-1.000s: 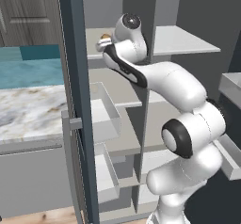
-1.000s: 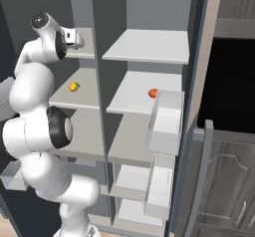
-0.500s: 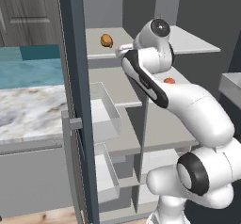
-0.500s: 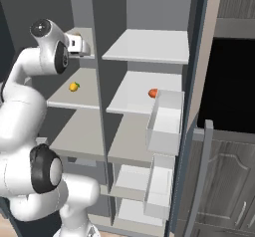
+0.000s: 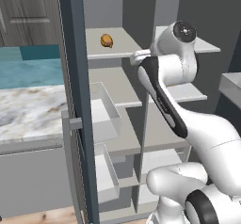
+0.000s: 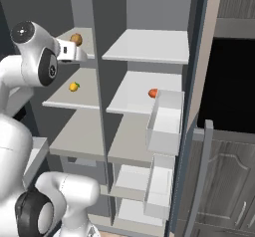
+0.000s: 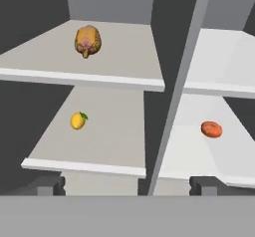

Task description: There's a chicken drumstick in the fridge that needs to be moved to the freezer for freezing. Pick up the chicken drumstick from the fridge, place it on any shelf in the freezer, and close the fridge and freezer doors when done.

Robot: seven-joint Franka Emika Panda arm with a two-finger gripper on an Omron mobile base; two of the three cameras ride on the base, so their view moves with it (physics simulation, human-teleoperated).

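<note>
Since a second ago we have swung the arm away from the freezer's top shelf (image 5: 117, 46) and back toward the middle divider, leaving the chicken drumstick (image 5: 107, 40) lying alone on that shelf. It now sits up and to the left of the end effector (image 7: 125, 185), well apart from it, its darker end pointing toward us in the hand view. The fingertips (image 7: 49, 185) are spread wide with nothing between them. By our judgement the placing is done and the coming move is toward the doors. The freezer door (image 5: 75, 100) stands open at our left and the fridge door (image 6: 196, 106) at our right; both are cut off by the frame edges, and the handles are only partly visible.
</note>
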